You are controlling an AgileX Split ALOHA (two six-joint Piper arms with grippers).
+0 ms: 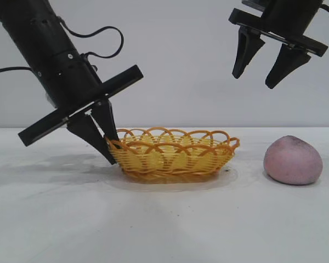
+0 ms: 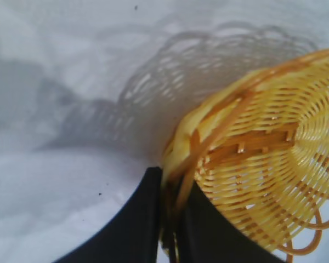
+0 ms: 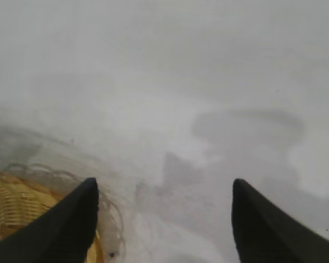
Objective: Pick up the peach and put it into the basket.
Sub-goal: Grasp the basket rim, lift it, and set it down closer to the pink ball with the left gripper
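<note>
The yellow wicker basket (image 1: 175, 160) with its orange looped rim rests on the white table at centre. My left gripper (image 1: 114, 150) leans down at the basket's left end, its two black fingers pinched on the rim, one inside and one outside. The left wrist view shows the rim strands caught between those fingers (image 2: 145, 219) and the basket (image 2: 263, 164) empty. The pink-mauve peach (image 1: 293, 160) lies on the table to the right of the basket, apart from it. My right gripper (image 1: 253, 81) hangs open high above the gap between basket and peach, holding nothing.
The white table (image 1: 164, 219) runs flat to a plain pale wall behind. In the right wrist view the right gripper (image 3: 163, 186) looks down on bare table, with the basket's edge (image 3: 11, 208) at one corner. Black cables trail behind the left arm.
</note>
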